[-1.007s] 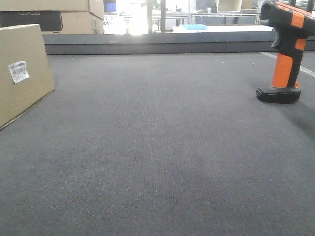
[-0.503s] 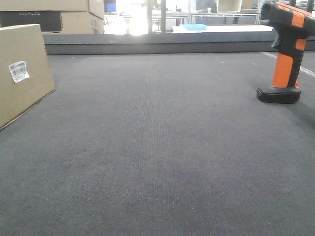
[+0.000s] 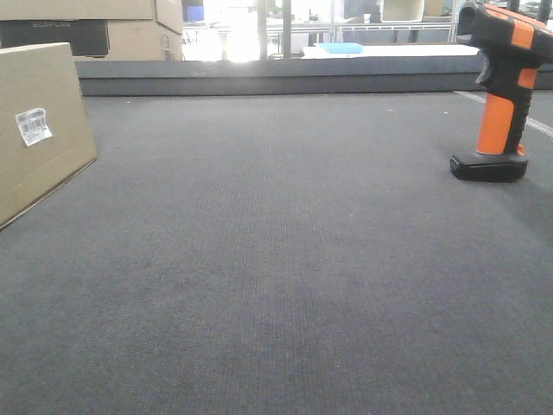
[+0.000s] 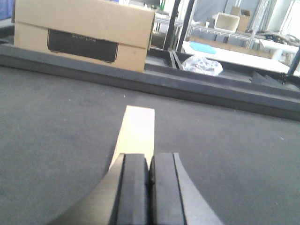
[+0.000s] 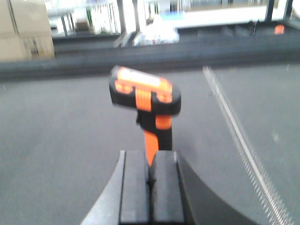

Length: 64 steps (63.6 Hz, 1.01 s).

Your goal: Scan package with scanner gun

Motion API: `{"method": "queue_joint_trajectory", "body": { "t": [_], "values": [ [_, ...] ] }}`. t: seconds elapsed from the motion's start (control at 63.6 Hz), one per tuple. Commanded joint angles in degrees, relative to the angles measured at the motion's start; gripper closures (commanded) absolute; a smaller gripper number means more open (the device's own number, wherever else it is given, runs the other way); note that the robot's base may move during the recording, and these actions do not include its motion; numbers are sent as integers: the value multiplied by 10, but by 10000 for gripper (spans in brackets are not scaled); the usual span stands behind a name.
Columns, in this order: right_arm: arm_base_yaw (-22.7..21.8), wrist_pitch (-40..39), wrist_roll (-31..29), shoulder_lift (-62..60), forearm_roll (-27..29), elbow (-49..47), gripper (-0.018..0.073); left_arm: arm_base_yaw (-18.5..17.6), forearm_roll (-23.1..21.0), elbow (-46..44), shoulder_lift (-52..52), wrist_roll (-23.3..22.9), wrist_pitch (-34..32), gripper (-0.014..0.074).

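The scanner gun point(image 3: 501, 91) stood up on its flat black foot at the far right of the dark grey table point(image 3: 276, 259). Its handle was orange and its head was black with orange patches. Nothing was touching it in the front view.

The package point(image 3: 39, 130), a plain brown cardboard box, sat at the far left edge of the table, well apart from the scanner gun. A small white label point(image 3: 33, 125) with black bars was stuck on the side facing the middle of the table.

The left gripper point(image 4: 150, 171) had its two black fingers pressed together with nothing between them. Just past its tips lay the top of the box, seen as a pale tan strip on the grey table. Farther back, beyond the raised edge of the table, sat another cardboard box point(image 4: 84, 35) with a black panel on its front.

The right gripper point(image 5: 150, 173) also had its fingers together and held nothing. The scanner gun stood right in front of it, a little blurry, with its orange handle just behind the fingertips. They were not touching it. A thin pale strip point(image 5: 239, 140) ran along the table to the right.
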Motion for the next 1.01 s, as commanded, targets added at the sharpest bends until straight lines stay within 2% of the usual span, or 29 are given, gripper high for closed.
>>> {"method": "queue_joint_trajectory", "body": {
  "t": [0.0,0.126,0.236,0.503,0.724,0.991],
  "values": [
    [0,21,-1,-35,-3,0,727,1,-2,0,-22,-4,8,708],
    [0,69,-1,-96,1,0,727,1,12,15,-57,-3,7,708],
    [0,120,-1,-145,33,0,727,1,13,47,-100,-3,13,708],
    [0,228,-1,-252,32,0,727,1,13,113,-240,-3,43,708],
    [0,233,-14,-297,32,0,727,1,13,120,-298,-3,58,708],
    [0,233,-14,-298,32,0,727,1,13,120,-302,-3,58,708]
  ]
}}
